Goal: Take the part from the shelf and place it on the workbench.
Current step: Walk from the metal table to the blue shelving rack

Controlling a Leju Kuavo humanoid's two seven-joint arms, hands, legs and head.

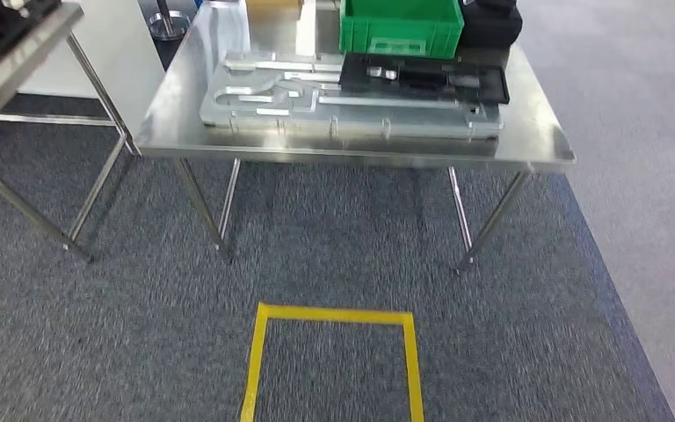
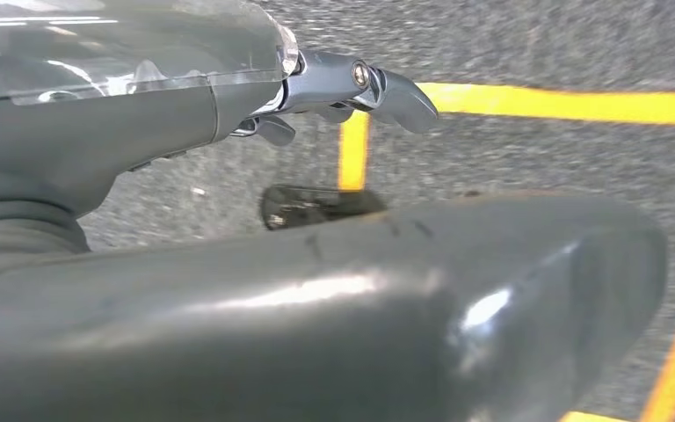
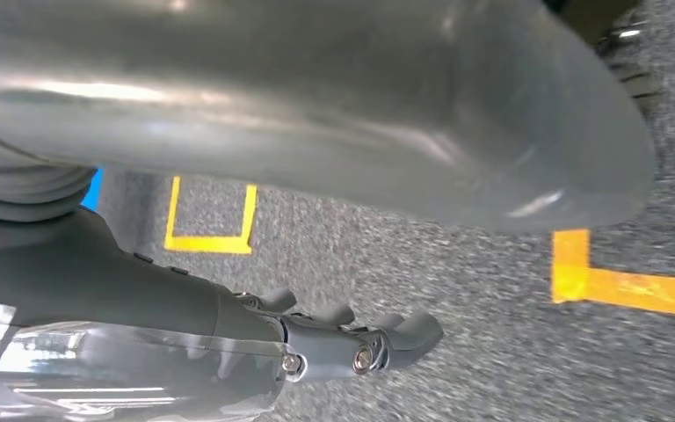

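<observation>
Head view: clear moulded plastic tray (image 1: 343, 104) lies on the shiny steel workbench (image 1: 527, 141); left hand (image 2: 343, 88) and right hand (image 3: 352, 338) hang empty, fingers apart, over speckled grey carpet (image 1: 334, 255).

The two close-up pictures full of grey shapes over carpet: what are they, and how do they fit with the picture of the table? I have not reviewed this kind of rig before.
This is a two-legged humanoid robot with a camera on its head and one at each wrist. The head view looks forward and down at a steel workbench standing on grey carpet, with yellow floor tape in front of it. On the bench lie a clear moulded plastic tray, a black tray resting on it, and a green crate behind. The close-ups come from the wrist cameras, which look past each hand at the carpet. The left hand and the right hand hold nothing, their fingers slightly apart. The large grey shapes are the robot's own thumbs.
</observation>
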